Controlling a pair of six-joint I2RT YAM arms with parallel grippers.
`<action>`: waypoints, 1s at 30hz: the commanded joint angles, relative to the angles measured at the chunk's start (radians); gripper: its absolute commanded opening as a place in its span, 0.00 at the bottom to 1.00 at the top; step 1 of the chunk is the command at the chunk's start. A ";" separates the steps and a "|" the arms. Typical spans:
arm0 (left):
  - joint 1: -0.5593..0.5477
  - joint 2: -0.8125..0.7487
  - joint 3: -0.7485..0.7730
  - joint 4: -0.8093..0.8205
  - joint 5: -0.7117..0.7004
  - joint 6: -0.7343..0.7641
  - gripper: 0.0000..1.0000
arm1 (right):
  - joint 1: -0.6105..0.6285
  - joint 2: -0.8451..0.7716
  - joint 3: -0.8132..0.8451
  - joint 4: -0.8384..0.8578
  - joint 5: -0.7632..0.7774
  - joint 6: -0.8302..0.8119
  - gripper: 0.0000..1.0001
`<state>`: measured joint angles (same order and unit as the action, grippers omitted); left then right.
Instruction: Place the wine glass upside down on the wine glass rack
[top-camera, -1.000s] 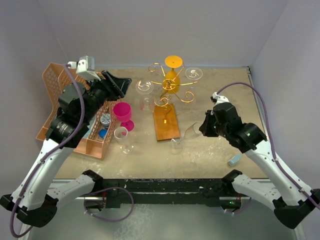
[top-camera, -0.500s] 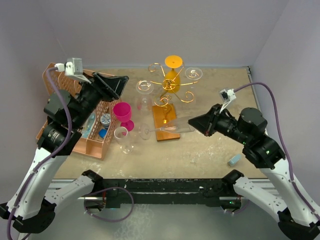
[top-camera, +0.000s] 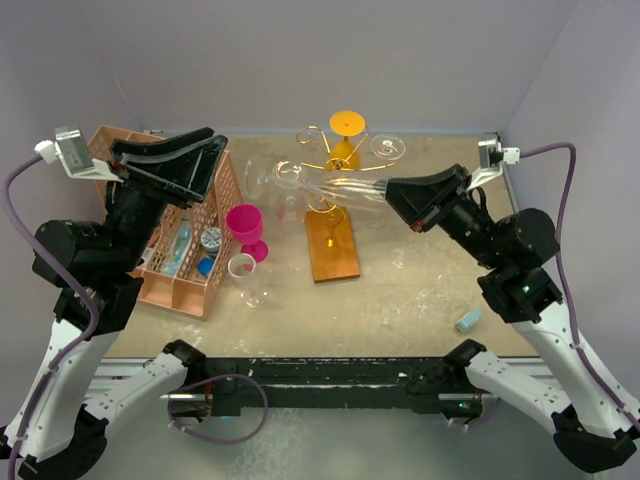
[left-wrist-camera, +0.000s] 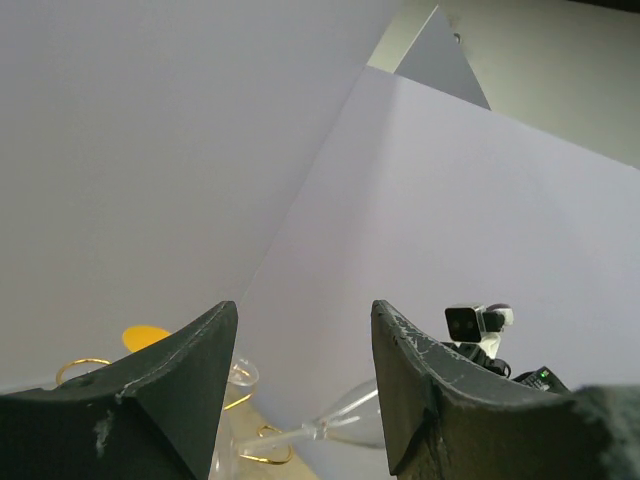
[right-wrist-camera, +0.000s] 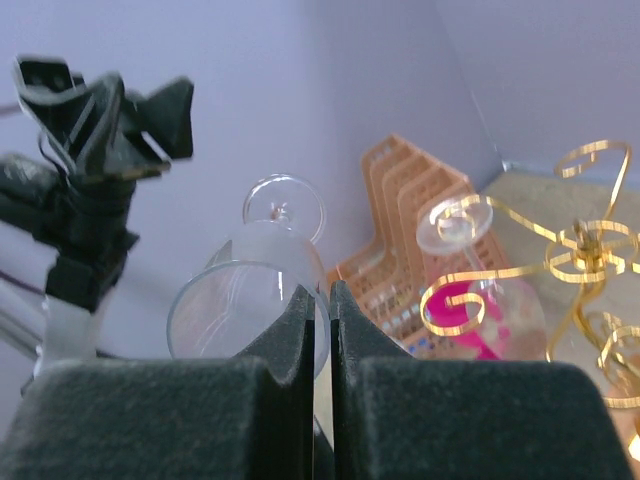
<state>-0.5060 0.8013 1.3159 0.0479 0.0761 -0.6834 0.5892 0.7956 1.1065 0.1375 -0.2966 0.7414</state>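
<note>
Your left arm (top-camera: 85, 250) rears up from its base with the elbow bent and the wrist held high. Its left pincer (top-camera: 212, 150) points to the right, jaws standing apart with nothing between them. Your right arm (top-camera: 520, 270) reaches up and to the left, forearm roughly level. Its right pincer (top-camera: 392, 192) points left, jaws pinched tight on the rim of the wine glass (top-camera: 335, 187). The two pincers face each other, well apart.
</note>
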 joint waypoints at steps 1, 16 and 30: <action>0.004 0.029 0.031 0.071 0.015 -0.066 0.54 | 0.003 0.018 0.031 0.327 0.193 0.110 0.00; 0.003 0.293 0.110 0.245 0.206 -0.398 0.60 | 0.002 0.074 -0.051 0.661 0.425 0.219 0.00; -0.149 0.397 0.148 0.366 0.069 -0.404 0.60 | 0.003 0.112 -0.088 0.735 0.360 0.231 0.00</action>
<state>-0.5812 1.1805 1.4067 0.3523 0.2192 -1.1332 0.5892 0.9131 1.0180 0.7567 0.0879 0.9558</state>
